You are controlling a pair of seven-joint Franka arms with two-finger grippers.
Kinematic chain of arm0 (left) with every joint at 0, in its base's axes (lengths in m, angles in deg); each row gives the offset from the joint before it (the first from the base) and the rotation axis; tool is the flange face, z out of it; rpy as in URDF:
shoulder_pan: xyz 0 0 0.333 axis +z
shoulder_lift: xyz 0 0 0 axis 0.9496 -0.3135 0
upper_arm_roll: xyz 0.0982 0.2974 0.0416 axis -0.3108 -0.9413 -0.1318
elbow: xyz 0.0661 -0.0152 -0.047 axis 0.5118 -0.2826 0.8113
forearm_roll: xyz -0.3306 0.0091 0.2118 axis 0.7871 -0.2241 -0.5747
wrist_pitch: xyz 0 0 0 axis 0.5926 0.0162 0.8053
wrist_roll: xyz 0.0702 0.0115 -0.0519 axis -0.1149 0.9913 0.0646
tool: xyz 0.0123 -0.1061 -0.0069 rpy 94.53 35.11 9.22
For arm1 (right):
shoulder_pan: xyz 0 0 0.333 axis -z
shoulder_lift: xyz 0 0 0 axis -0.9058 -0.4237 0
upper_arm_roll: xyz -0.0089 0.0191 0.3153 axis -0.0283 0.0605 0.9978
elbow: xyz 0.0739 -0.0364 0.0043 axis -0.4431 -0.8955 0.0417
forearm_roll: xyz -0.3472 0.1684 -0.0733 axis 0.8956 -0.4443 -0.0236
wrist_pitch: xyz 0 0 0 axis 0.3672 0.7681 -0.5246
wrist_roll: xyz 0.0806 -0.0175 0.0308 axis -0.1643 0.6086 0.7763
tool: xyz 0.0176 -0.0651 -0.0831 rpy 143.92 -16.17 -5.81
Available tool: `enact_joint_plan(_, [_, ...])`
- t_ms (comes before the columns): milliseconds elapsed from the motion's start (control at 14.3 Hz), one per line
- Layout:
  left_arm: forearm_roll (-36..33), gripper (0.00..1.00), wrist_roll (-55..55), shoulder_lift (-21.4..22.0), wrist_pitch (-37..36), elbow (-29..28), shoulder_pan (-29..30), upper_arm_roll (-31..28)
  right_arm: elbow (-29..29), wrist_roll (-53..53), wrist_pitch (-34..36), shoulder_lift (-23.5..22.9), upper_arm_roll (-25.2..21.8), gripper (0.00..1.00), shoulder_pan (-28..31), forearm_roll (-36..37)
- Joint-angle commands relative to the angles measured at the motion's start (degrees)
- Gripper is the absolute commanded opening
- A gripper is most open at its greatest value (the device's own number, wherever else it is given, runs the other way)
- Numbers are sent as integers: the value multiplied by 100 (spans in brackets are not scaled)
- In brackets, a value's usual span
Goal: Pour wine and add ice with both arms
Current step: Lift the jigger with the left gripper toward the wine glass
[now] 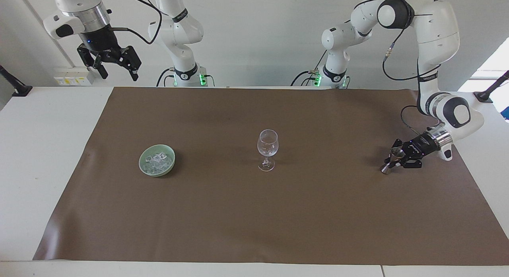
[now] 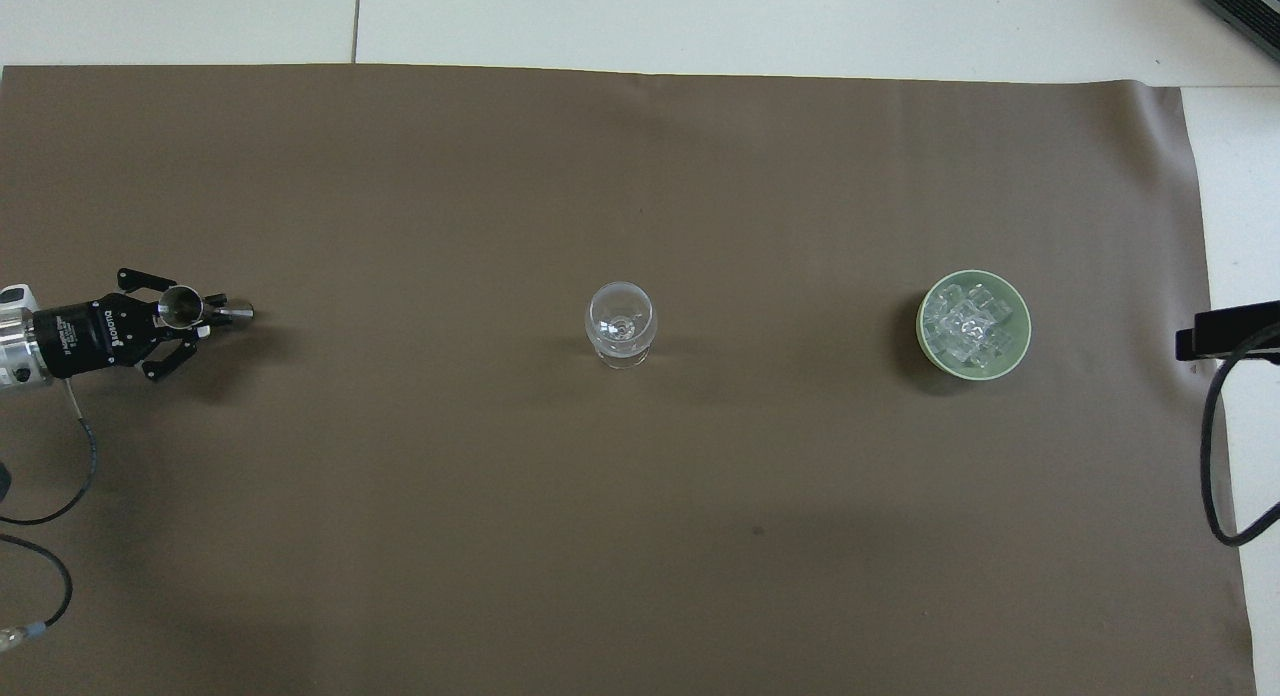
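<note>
Steel jigger point(image 1: 391, 159), upright at the left arm's end of the counter, sits clamped in the left pincer point(image 1: 397, 159); the wine glass point(image 1: 267, 149) stands mid-counter. Right pincer point(image 1: 117, 70) waits, spread wide and empty, raised.

Overhead, the ice point(image 2: 968, 328) lies in its green bowl point(image 2: 1015, 356) toward the right arm's end, glass between it and the jigger.

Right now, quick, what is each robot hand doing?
Left gripper: shut on the small metal cup on the brown mat.
Right gripper: open, empty, waiting up high.
</note>
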Motion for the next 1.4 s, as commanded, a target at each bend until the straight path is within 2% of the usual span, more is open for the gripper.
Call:
enact_joint_plan(0, [121,0,-85,51,42,-125,34,-15,14,-123,81,24,38,100,44,51])
enact_joint_plan(419, [157,0,390,51,-240,6,87,3,14,-123,81,24,38,100,44,51])
enact_joint_plan(838, [157,0,575,226,-459,7,-19,29,14,-123,81,24,38,100,44,51])
enact_joint_plan(1327, [165,0,1162,622,-276,-2,-615,20,14,-123,81,24,38,100,44,51])
